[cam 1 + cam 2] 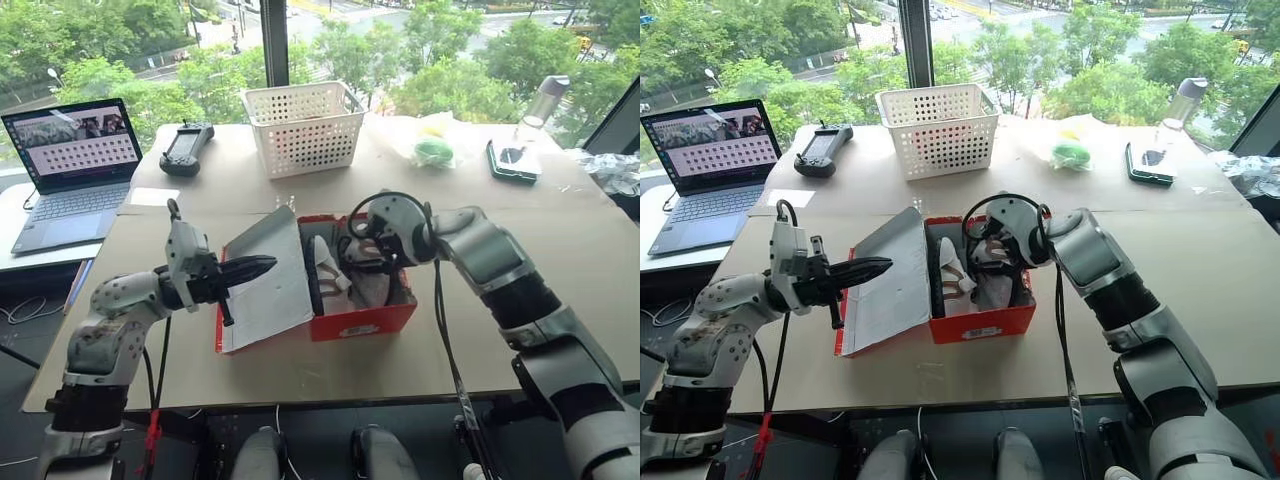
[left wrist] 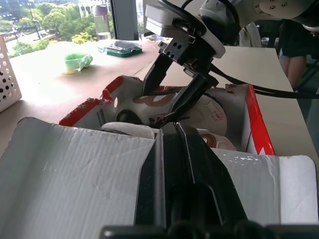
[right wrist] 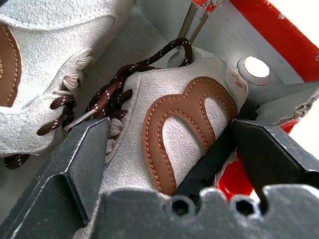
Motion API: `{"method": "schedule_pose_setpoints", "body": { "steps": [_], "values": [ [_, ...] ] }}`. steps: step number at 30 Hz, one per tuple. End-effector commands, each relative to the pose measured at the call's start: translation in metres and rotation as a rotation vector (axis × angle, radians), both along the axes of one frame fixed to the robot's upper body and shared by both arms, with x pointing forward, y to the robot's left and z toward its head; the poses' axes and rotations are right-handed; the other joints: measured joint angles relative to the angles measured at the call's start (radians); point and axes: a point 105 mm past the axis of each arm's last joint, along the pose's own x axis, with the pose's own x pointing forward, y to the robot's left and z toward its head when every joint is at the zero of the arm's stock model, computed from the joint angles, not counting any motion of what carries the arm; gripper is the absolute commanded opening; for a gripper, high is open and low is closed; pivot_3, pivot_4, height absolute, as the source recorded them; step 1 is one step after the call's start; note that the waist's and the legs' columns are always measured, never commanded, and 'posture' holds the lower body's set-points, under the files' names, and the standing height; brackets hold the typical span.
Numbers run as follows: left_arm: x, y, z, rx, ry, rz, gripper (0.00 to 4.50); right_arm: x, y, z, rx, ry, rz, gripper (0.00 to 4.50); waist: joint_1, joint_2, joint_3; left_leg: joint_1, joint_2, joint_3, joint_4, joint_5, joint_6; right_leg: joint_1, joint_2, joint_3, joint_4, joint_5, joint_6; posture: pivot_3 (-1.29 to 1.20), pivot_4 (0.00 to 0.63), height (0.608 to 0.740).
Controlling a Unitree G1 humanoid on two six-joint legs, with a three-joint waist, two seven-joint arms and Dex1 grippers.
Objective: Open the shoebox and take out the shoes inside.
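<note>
The red shoebox (image 1: pixel 362 322) stands open on the brown table, its lid (image 1: pixel 268 285) folded out to the left with the pale inside up. Inside lie the shoes: off-white sneakers with brown patches and dark laces, one (image 1: pixel 322 268) on its side and one (image 3: pixel 184 119) further right. My right gripper (image 3: pixel 169 130) reaches down into the box, open, with one finger (image 3: pixel 82 149) at the laces and the other at the sole of the right-hand sneaker. My left gripper (image 1: pixel 266 265) is shut and level, its tips over the lid's inside near the hinge.
A white perforated basket (image 1: pixel 305 125) stands behind the box. A laptop (image 1: pixel 75 165) and a black controller (image 1: pixel 185 148) sit at the back left. A green object in plastic (image 1: pixel 433 150), a dark case (image 1: pixel 512 160) and a bottle (image 1: pixel 545 100) sit at the back right.
</note>
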Motion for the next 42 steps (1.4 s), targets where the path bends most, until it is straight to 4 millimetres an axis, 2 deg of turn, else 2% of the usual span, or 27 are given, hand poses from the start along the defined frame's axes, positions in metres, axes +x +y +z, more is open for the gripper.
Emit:
{"method": "schedule_pose_setpoints", "body": {
  "steps": [1, 2, 5, 12, 18, 21, 25, 31, 34, 36, 38, 42],
  "values": [
    [0.001, -0.003, 0.011, -0.005, -0.040, -0.002, 0.00, -0.002, -0.015, -0.040, -0.046, 0.101, -0.063, 4.49, 0.000, -0.001, -0.001, 0.001, 0.000, 0.000, 0.000, -0.001, -0.001, 0.001, 0.000, 0.000, 0.000, 0.000, 0.000, 0.00, 0.150, 0.733],
    [0.002, -0.003, 0.011, -0.005, -0.042, -0.002, 0.00, -0.002, -0.016, -0.042, -0.047, 0.104, -0.069, 4.49, 0.000, -0.001, -0.001, 0.003, 0.000, 0.000, 0.000, -0.001, -0.002, 0.003, 0.000, 0.000, 0.000, 0.000, 0.000, 0.00, 0.150, 0.733],
    [0.002, -0.003, 0.012, -0.005, -0.042, -0.001, 0.00, 0.000, -0.019, -0.045, -0.051, 0.099, -0.086, 3.80, 0.001, -0.001, -0.001, 0.013, 0.001, -0.001, 0.000, -0.004, -0.006, 0.012, 0.000, 0.000, -0.002, 0.000, 0.000, 0.00, 0.150, 0.733],
    [0.001, -0.002, 0.014, -0.004, -0.046, 0.005, 0.00, 0.000, -0.020, -0.051, -0.060, 0.096, -0.094, 1.46, -0.001, -0.003, -0.003, 0.014, 0.004, -0.003, -0.001, -0.005, -0.008, 0.012, -0.001, -0.001, -0.003, -0.001, 0.000, 0.00, 0.150, 0.733],
    [0.001, -0.002, 0.015, -0.003, -0.048, 0.009, 0.00, 0.001, -0.021, -0.053, -0.064, 0.083, -0.105, 0.08, -0.005, -0.005, -0.006, 0.015, 0.009, -0.002, -0.001, -0.005, -0.008, 0.012, 0.001, -0.001, -0.003, -0.001, 0.000, 0.00, 0.150, 0.733],
    [0.001, -0.002, 0.015, -0.002, -0.047, 0.009, 0.00, 0.003, -0.021, -0.048, -0.055, 0.063, -0.115, 0.00, -0.004, -0.005, -0.006, 0.016, 0.010, -0.001, -0.001, -0.005, -0.008, 0.011, 0.001, -0.001, -0.003, -0.001, 0.000, 0.00, 0.150, 0.733],
    [0.002, -0.003, 0.015, 0.000, -0.045, 0.010, 0.00, 0.008, -0.018, -0.029, -0.042, -0.002, -0.113, 0.00, -0.004, -0.005, -0.006, 0.015, 0.011, -0.001, -0.001, -0.006, -0.009, 0.010, 0.000, -0.001, -0.004, -0.001, -0.001, 0.00, 0.150, 0.733],
    [0.004, -0.003, 0.016, 0.003, -0.045, 0.013, 0.00, 0.009, -0.009, 0.025, 0.027, -0.108, -0.100, 0.00, -0.003, -0.003, -0.005, 0.011, 0.012, 0.000, -0.002, -0.006, -0.010, 0.005, 0.000, -0.001, -0.004, -0.001, -0.001, 0.00, 0.150, 0.733],
    [0.004, -0.003, 0.015, 0.006, -0.045, 0.012, 0.00, 0.001, -0.007, 0.044, 0.081, -0.099, -0.099, 0.00, -0.001, -0.002, -0.003, -0.002, 0.011, 0.001, -0.002, -0.005, -0.009, -0.009, 0.001, -0.001, -0.001, 0.001, -0.004, 0.00, 0.150, 0.733],
    [0.004, -0.003, 0.015, 0.008, -0.045, 0.011, 0.00, -0.005, -0.005, 0.052, 0.129, -0.076, -0.098, 0.00, 0.000, -0.002, -0.002, -0.004, 0.011, 0.002, -0.002, -0.001, -0.001, -0.009, 0.003, -0.001, -0.002, 0.001, -0.005, 0.00, 0.150, 0.733],
    [0.004, -0.003, 0.015, 0.008, -0.044, 0.012, 0.00, -0.008, -0.006, 0.056, 0.157, -0.065, -0.104, 0.00, 0.001, -0.001, -0.002, -0.005, 0.011, 0.002, -0.002, -0.002, -0.003, -0.010, 0.005, -0.001, -0.003, 0.004, -0.009, 0.00, 0.150, 0.733],
    [0.005, -0.003, 0.015, 0.010, -0.043, 0.012, 0.00, -0.009, -0.012, 0.065, 0.192, -0.053, -0.133, 0.00, 0.002, -0.001, -0.001, -0.008, 0.012, 0.003, -0.002, -0.005, -0.006, -0.010, 0.007, -0.003, -0.004, 0.003, -0.006, 0.00, 0.150, 0.733]
  ]
}}
